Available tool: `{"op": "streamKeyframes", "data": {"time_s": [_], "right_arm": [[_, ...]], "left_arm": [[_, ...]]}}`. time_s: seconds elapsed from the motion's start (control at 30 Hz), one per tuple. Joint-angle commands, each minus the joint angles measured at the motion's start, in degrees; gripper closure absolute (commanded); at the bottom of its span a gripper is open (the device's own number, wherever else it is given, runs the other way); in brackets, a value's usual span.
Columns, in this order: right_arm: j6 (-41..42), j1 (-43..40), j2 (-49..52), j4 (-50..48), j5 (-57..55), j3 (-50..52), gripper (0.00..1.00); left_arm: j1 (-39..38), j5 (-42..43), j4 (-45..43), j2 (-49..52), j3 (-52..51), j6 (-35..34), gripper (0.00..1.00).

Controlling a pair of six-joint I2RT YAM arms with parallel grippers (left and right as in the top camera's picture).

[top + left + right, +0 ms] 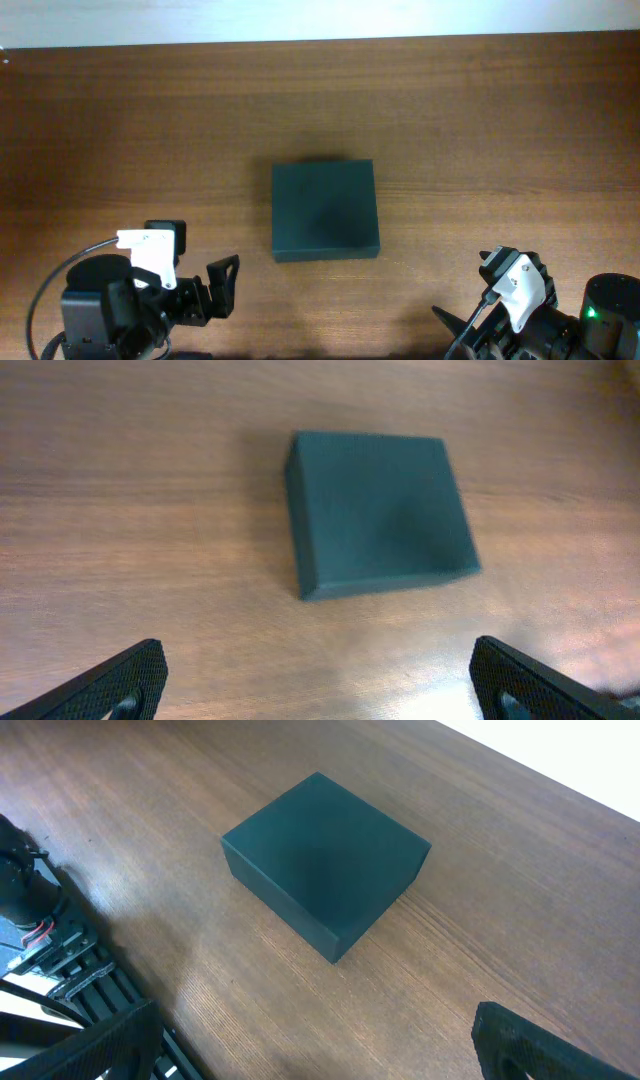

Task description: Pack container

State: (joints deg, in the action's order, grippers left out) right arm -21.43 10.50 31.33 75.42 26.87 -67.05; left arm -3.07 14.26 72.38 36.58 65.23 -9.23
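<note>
Your container [325, 210]: matte dark green, rigid, rectangular, closed, on wood-grain table [480, 120]. Left gripper [318, 675], right gripper [315, 1030]: raised high, well apart from it, jaws spread wide, holding nothing.

closed container [325, 210], centered on wooden table [450, 120]

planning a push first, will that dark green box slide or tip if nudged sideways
The container looks low, wide and flat-bottomed, so it will probably slide rather than tip. Its crisp edges suggest stiff walls; the matte faces likely grip well.
</note>
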Motion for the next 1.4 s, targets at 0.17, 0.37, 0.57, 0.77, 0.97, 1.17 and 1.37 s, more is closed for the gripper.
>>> {"op": "streamKeyframes", "data": {"time_s": [0.17, 0.37, 0.57, 0.77, 0.97, 1.17, 1.37], "right_arm": [[0.0, 0.4, -0.1, -0.2, 0.5, 0.3, 0.01], [0.0, 0.4, -0.1, -0.2, 0.5, 0.3, 0.01], [0.0, 0.4, -0.1, -0.2, 0.5, 0.3, 0.01], [0.0, 0.4, -0.1, -0.2, 0.5, 0.3, 0.01], [0.0, 0.4, -0.1, -0.2, 0.5, 0.3, 0.01], [0.0, 0.4, -0.1, -0.2, 0.5, 0.3, 0.01], [0.0, 0.4, -0.1, -0.2, 0.5, 0.3, 0.01]], "left_arm": [[-0.2, -17.1, -10.3, -2.4, -4.5, -0.1, 0.01], [-0.2, -19.0, -22.6, -9.6, -15.9, 2.7, 0.01], [1.7, -18.6, -30.3, -17.8, -29.0, 5.0, 0.01], [3.4, -18.2, -30.4, -25.1, -37.5, 5.0, 0.01], [3.4, -18.1, -31.4, -30.2, -44.6, 5.0, 0.01], [3.4, -15.1, -32.3, -33.3, -49.8, 6.6, 0.01], [3.4, -12.5, -32.8, -35.0, -53.4, 9.3, 0.01]]}}
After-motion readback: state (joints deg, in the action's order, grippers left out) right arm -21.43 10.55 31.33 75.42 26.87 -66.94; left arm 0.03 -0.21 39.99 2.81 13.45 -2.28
